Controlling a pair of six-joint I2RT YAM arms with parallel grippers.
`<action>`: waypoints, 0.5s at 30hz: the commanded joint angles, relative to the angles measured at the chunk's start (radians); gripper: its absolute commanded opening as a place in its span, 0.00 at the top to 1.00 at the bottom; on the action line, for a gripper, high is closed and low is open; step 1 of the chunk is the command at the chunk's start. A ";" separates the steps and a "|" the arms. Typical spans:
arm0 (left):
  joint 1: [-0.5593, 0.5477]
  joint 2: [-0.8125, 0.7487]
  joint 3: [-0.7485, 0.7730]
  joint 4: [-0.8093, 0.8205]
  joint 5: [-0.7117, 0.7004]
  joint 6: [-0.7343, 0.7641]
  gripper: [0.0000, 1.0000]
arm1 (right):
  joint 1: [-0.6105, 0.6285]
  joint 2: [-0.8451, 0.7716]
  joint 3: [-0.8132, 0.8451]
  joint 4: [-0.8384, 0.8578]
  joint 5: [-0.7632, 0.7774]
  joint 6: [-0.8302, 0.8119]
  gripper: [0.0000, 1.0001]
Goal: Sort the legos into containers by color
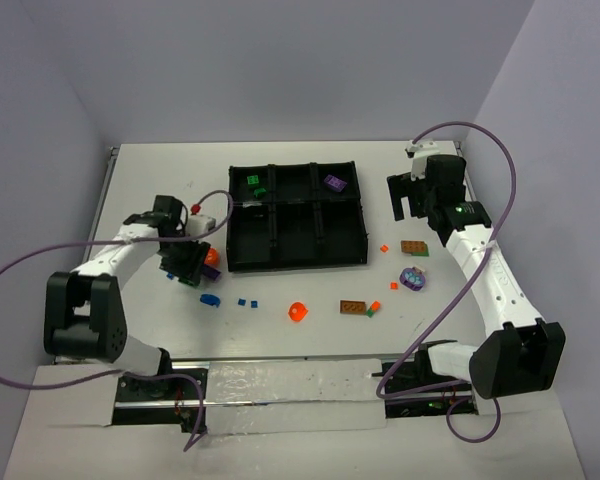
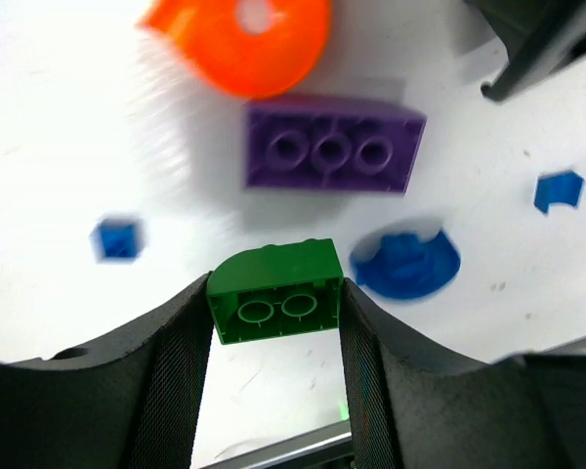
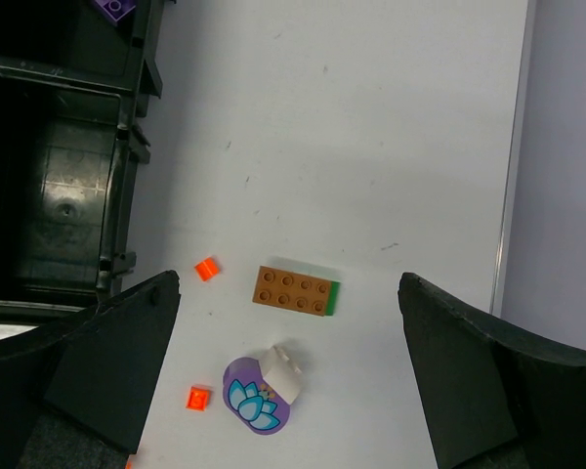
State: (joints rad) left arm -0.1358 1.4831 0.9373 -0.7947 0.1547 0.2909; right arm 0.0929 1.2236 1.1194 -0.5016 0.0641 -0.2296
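Note:
My left gripper [image 1: 185, 262] is shut on a green brick [image 2: 273, 293], held just above the table left of the black tray [image 1: 295, 264]. Below it lie an orange round piece [image 2: 239, 39], a purple brick [image 2: 332, 151] and a blue round piece [image 2: 405, 264]. My right gripper [image 1: 408, 195] is open and empty beside the tray's right wall [image 3: 127, 147]. Under it are a brown plate [image 3: 295, 290] and a purple flower piece [image 3: 257, 396] with a white brick on it. The far-left compartment holds green pieces [image 1: 252, 180]; the far-right one holds a purple brick [image 1: 334, 183].
In front of the tray lie small blue bits [image 1: 246, 301], an orange cone [image 1: 298, 311], a brown brick [image 1: 353, 307] and small orange bits [image 1: 383, 248]. A white piece with a red knob [image 1: 198, 218] sits on top of my left gripper. Walls enclose the table's sides and back.

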 commanded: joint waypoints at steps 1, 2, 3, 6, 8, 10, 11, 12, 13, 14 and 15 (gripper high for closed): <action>0.051 -0.127 0.099 -0.056 0.105 0.094 0.71 | -0.006 -0.034 -0.006 0.035 -0.009 -0.003 0.00; 0.056 -0.147 0.131 -0.047 0.124 0.094 0.71 | -0.007 -0.033 -0.005 0.036 -0.014 0.001 0.00; 0.059 -0.160 0.173 -0.026 0.145 0.084 0.70 | -0.006 -0.032 -0.002 0.037 -0.017 0.005 0.00; 0.058 -0.137 0.287 0.084 0.170 0.002 0.70 | -0.007 -0.021 0.009 0.040 -0.028 0.013 0.00; 0.045 -0.059 0.387 0.153 0.181 -0.067 0.71 | -0.006 -0.010 0.021 0.038 -0.031 0.020 0.00; 0.020 0.044 0.507 0.185 0.175 -0.116 0.72 | -0.005 -0.004 0.028 0.035 -0.037 0.021 0.00; 0.006 0.104 0.566 0.216 0.172 -0.131 0.73 | -0.005 0.004 0.038 0.031 -0.038 0.022 0.00; -0.008 0.163 0.624 0.245 0.167 -0.145 0.73 | -0.004 0.011 0.048 0.027 -0.039 0.023 0.00; -0.023 0.212 0.677 0.260 0.157 -0.156 0.73 | -0.005 0.017 0.060 0.023 -0.038 0.025 0.00; -0.027 0.226 0.692 0.271 0.150 -0.161 0.73 | -0.007 0.021 0.070 0.018 -0.038 0.026 0.00; -0.038 0.274 0.743 0.279 0.143 -0.172 0.73 | -0.006 0.028 0.077 0.015 -0.036 0.026 0.00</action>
State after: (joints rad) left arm -0.1293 1.6176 1.5464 -0.6287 0.2924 0.2038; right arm 0.0929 1.2338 1.1297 -0.5024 0.0347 -0.2185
